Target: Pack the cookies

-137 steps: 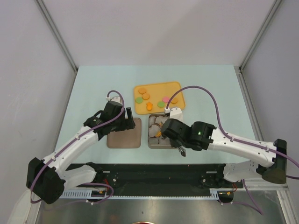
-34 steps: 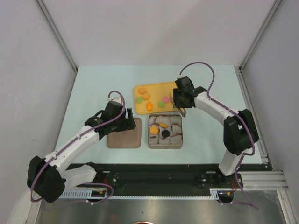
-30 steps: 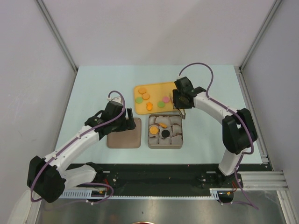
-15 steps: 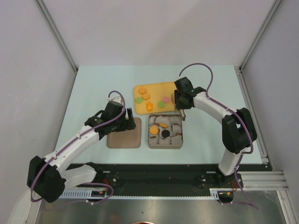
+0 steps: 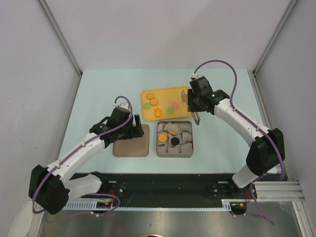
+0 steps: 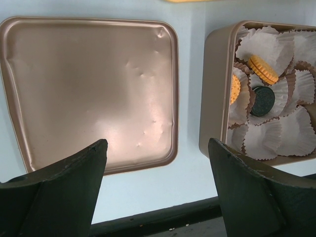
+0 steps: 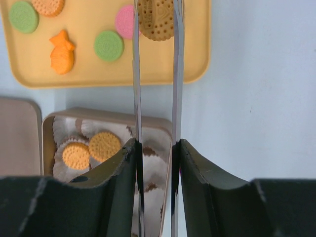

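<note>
The cookies lie on a yellow tray [image 5: 165, 91]: orange discs [image 5: 150, 96], two green ones [image 7: 108, 45], a pink one [image 7: 123, 22], and an orange flower shape [image 7: 61, 51]. Two orange cookies [image 7: 104, 144] and a black one [image 6: 262, 100] sit in paper cups in the gold tin [image 5: 174, 152]. My right gripper [image 7: 155, 143] is shut on metal tongs [image 7: 136, 74]. The tong tips pinch a tan round cookie [image 7: 155, 19] over the tray's right end. My left gripper [image 6: 158, 168] is open and empty, over the right part of the tin's lid.
The tin's flat lid [image 6: 89, 89] lies left of the tin. White crumpled paper cups [image 6: 276, 136] fill the tin. The tongs' rear end [image 5: 196, 118] sticks out toward the tin's far right corner. The black rail [image 5: 163, 185] runs along the near table edge.
Over 4.6 s my right gripper went from the tin to the tray's right end. In the last half second the wrist shifted right and back with the tan cookie. The left arm is still.
</note>
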You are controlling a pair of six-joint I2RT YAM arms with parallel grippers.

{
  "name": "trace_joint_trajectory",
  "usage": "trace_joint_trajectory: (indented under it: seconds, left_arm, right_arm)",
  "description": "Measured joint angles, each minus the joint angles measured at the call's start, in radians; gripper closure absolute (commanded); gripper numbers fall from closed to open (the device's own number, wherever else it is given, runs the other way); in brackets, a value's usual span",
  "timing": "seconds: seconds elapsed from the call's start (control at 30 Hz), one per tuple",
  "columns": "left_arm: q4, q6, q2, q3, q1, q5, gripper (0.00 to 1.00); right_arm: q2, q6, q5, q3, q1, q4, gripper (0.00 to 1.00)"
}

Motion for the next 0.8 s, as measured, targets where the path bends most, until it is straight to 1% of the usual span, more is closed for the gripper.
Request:
trace_joint_trajectory:
  seconds: [0.23,0.47,0.8]
  left_arm:
    - [0.0,0.0,0.0,0.0,0.0,0.003,0.12]
    - [0.002,0.0,0.0,0.0,0.0,0.003,0.12]
    - [0.004,0.0,0.0,0.0,0.0,0.003,0.12]
  right_arm:
    - [-0.156,0.002,0.05,-0.011,0.102,-0.116,0.71]
    - [-0.336,0.045,0.107,-0.089,0.233,-0.217,0.7]
    - [-0.448,0.145,0.153,-0.264,0.327,-0.32,0.7]
